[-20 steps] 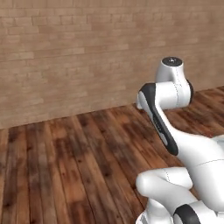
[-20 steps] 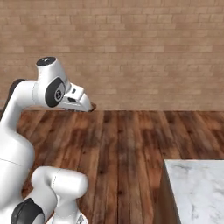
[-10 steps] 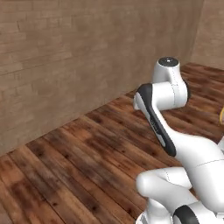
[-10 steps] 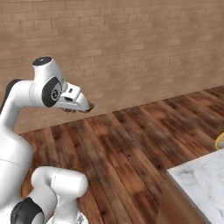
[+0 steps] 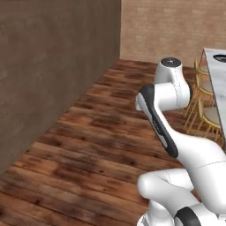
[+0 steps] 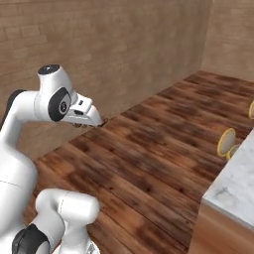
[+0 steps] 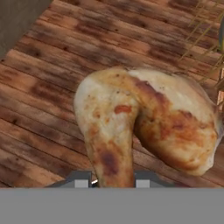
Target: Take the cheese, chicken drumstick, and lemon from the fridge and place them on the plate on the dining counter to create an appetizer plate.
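Since the earlier frame the base has swung round, bringing the dining counter (image 6: 233,186) tabletop closer; jaws pinch the chicken drumstick (image 7: 144,127), mid-carry; next comes finding the plate.

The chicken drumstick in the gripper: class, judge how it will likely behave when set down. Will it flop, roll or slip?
The chicken drumstick looks rigid, holding its bent shape above the floor, so it probably won't flop. Its bulbous, uneven end suggests it may rock or tip rather than roll far. The gripper pinches only the narrow bone end, so the heavier end might swing or slip.
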